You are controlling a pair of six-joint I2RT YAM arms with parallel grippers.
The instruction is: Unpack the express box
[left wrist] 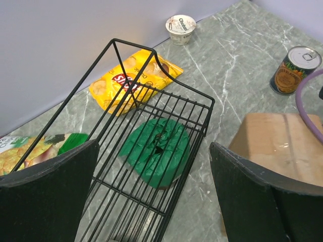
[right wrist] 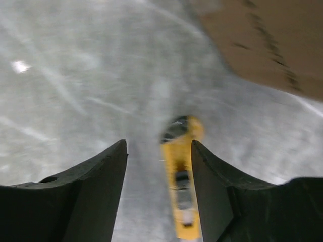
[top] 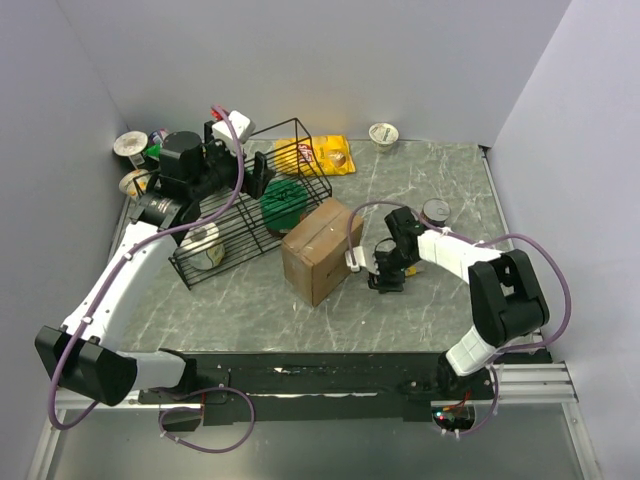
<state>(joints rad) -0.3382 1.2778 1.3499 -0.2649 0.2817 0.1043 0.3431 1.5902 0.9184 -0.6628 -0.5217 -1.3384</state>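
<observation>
Tabletop (top: pixel 250 310), grey-veined, bears express box (top: pixel 320 245) between pale walls (top: pixel 350 60).

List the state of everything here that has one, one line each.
express box: closed, seam taped.
left gripper: open, above the wire basket.
right gripper: open, low over the table.
yellow knife: lying on the table between the right fingers; blade too blurred to tell.
yogurt cup: upright, lid on.
can: upright, unopened.
chip bag: lying flat.
</observation>
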